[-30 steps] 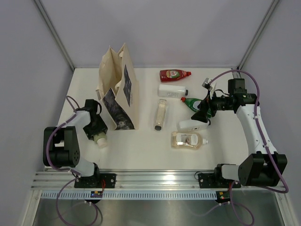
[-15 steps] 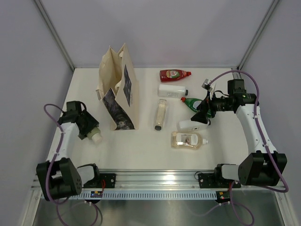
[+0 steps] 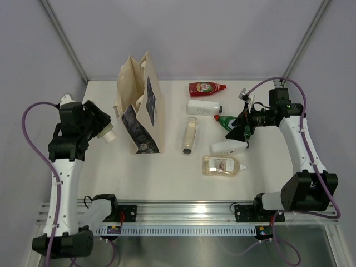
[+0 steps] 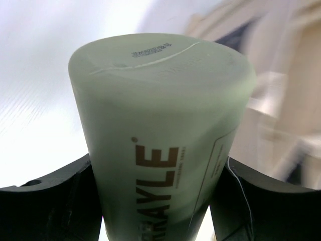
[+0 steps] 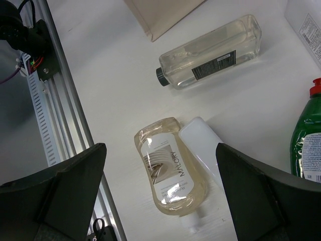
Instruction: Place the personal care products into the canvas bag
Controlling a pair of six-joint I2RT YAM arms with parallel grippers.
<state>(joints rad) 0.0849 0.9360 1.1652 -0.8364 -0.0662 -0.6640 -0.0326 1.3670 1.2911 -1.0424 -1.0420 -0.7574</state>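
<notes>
To the left of the canvas bag (image 3: pixel 146 108), the left gripper (image 3: pixel 100 128) is clamped around the pale olive bottle (image 4: pixel 160 145) and holds it in the air, near the bag's side but apart from it. The step in hand appears to be carrying this bottle to the bag's open top. The arm should probably lift it well above the rim, centre it over the mouth, and only then let go, since a low approach risks nudging the upright cloth wall and tipping or folding the bag. Right of the bag, the right gripper (image 3: pixel 241 129) hangs empty with its jaws spread wide over the white bottle with grey cap (image 3: pixel 225 147). The amber bottle (image 5: pixel 168 173), red bottle (image 3: pixel 207 88), white bottle (image 3: pixel 204 106), green bottle (image 3: pixel 227 121) and slim clear bottle (image 3: pixel 189 135) lie on the table (image 3: pixel 167 178). Compared with a second ago, the left arm has swung up and outward, taking the olive bottle from low by the bag's near corner to this raised spot. The right arm and the lying bottles look almost unchanged.
</notes>
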